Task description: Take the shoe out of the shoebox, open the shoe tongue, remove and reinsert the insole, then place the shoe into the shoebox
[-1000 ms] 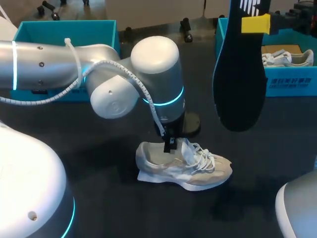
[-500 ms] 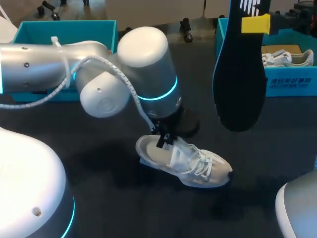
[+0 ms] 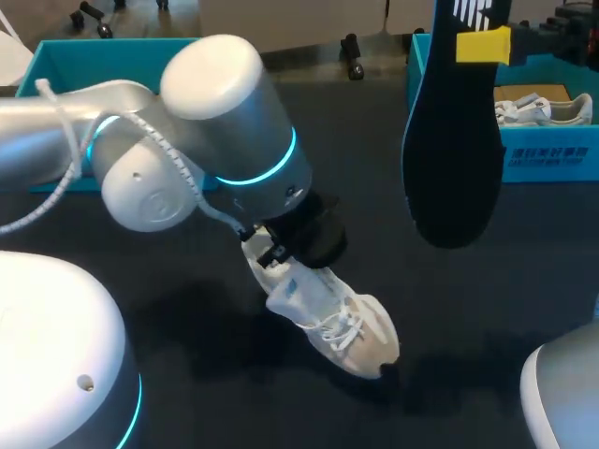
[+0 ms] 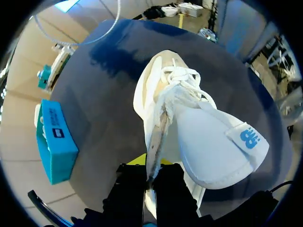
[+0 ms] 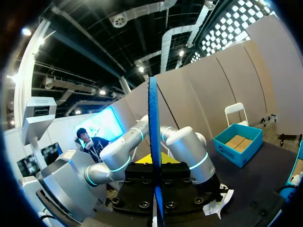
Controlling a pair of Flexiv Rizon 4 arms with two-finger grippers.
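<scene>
A white and beige shoe (image 3: 332, 318) hangs tilted over the dark table, heel up and toe down toward the front right. My left gripper (image 3: 271, 251) is shut on the shoe's lace-side edge by the collar. In the left wrist view the fingers (image 4: 135, 182) pinch that edge, the white tongue (image 4: 215, 146) folded out beside it and the shoe (image 4: 156, 94) stretching ahead. My right gripper (image 3: 482, 44) is high at the back right, shut on the black insole (image 3: 454, 140), which hangs downward. In the right wrist view the insole (image 5: 153, 137) stands edge-on in my right gripper (image 5: 156, 182).
A teal shoebox (image 3: 552, 154) at the back right holds another pale shoe (image 3: 543, 110). A second teal box (image 3: 122, 61) stands at the back left, partly behind my left arm. One teal box (image 4: 54, 142) also shows beside the left gripper.
My left arm has swung and turned, raising the shoe's heel and tipping the toe down toward the front right. The right arm and the insole have stayed put.
</scene>
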